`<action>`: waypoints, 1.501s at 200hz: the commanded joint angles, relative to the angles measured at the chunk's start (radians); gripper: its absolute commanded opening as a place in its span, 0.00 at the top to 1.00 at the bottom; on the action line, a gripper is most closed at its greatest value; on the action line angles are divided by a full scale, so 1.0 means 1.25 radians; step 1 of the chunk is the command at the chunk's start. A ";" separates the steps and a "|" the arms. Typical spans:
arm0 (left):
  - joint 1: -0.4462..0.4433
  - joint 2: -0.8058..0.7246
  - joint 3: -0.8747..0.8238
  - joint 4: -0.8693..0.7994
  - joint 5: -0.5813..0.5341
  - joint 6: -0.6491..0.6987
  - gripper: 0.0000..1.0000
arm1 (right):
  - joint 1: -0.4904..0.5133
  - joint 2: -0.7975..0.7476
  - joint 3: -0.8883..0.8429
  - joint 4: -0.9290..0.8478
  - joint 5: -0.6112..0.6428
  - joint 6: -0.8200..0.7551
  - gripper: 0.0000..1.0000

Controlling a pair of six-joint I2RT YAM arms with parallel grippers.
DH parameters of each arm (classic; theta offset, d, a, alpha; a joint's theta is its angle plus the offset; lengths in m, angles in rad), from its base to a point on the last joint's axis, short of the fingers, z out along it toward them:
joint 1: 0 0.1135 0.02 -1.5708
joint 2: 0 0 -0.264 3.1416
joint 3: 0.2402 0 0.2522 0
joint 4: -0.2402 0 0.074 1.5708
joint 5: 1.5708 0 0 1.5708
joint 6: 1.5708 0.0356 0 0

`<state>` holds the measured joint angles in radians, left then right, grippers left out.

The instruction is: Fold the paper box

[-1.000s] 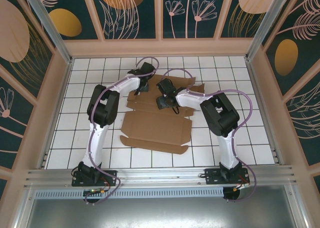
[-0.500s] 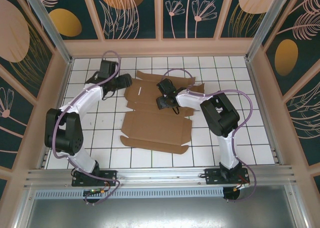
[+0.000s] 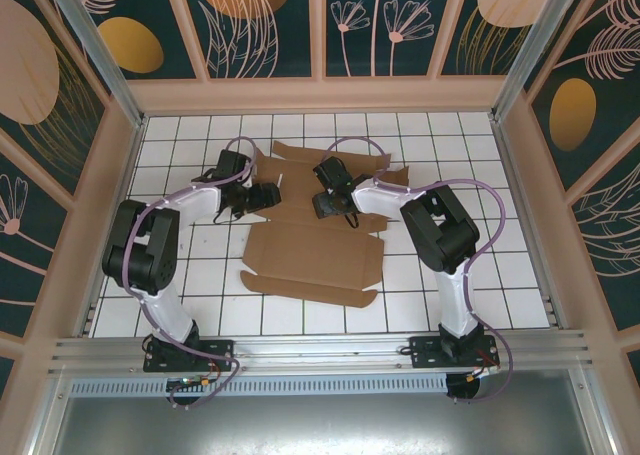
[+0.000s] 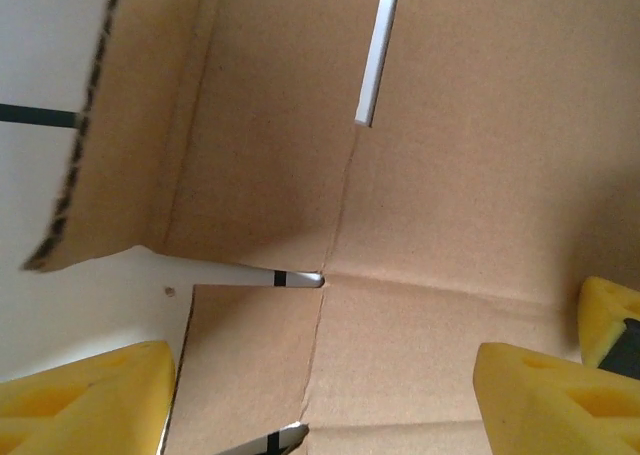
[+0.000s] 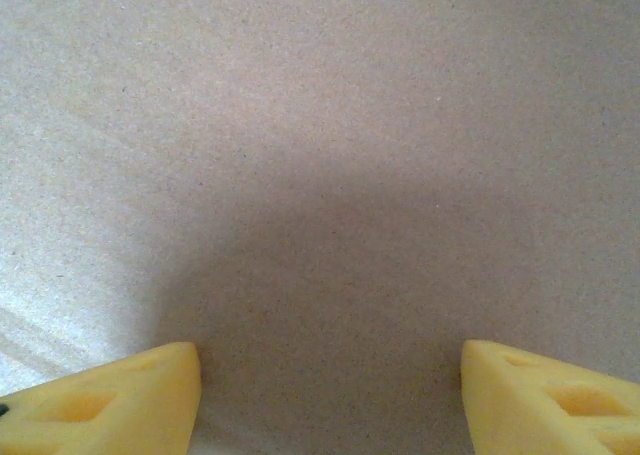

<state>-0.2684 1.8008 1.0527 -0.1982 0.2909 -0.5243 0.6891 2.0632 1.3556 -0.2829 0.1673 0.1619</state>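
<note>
Currently, the paper box lies as an open die-cut sheet near the middle of the white tiled worktop. My left end effector is at the far left edge of the sheet, jaws spread, with nothing between the yellow pads. My right end effector is over the sheet's far half, jaws likewise apart and empty, pads close above bare cardboard.

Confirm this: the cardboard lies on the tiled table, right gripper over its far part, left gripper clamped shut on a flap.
One error: the left gripper is open, not clamped. The left wrist view shows its jaws wide apart above the paper box, holding nothing. The cardboard does lie on the tiled table, right gripper over its far part.
</note>
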 commanded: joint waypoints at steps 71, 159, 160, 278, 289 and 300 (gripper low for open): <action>0.003 0.022 -0.008 0.047 0.070 -0.019 0.28 | 0.016 0.067 -0.057 -0.172 0.008 -0.019 0.31; -0.032 0.001 -0.001 0.080 0.164 -0.035 0.38 | 0.023 0.074 -0.061 -0.174 -0.002 -0.018 0.31; -0.032 0.002 0.000 0.081 0.164 -0.034 0.38 | 0.023 0.074 -0.062 -0.173 -0.002 -0.019 0.31; -0.024 -0.054 0.053 0.042 0.063 -0.039 0.42 | 0.019 -0.041 -0.064 -0.174 -0.027 0.014 0.32; -0.006 -0.097 0.079 0.030 0.061 -0.038 0.43 | 0.013 -0.093 -0.060 -0.164 -0.038 0.032 0.32; -0.006 -0.123 0.111 0.005 0.046 -0.031 0.49 | 0.001 -0.148 -0.057 -0.149 -0.062 0.050 0.32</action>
<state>-0.3107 1.7798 1.0863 -0.1516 0.4042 -0.5735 0.7002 1.9995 1.3094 -0.3416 0.1528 0.1764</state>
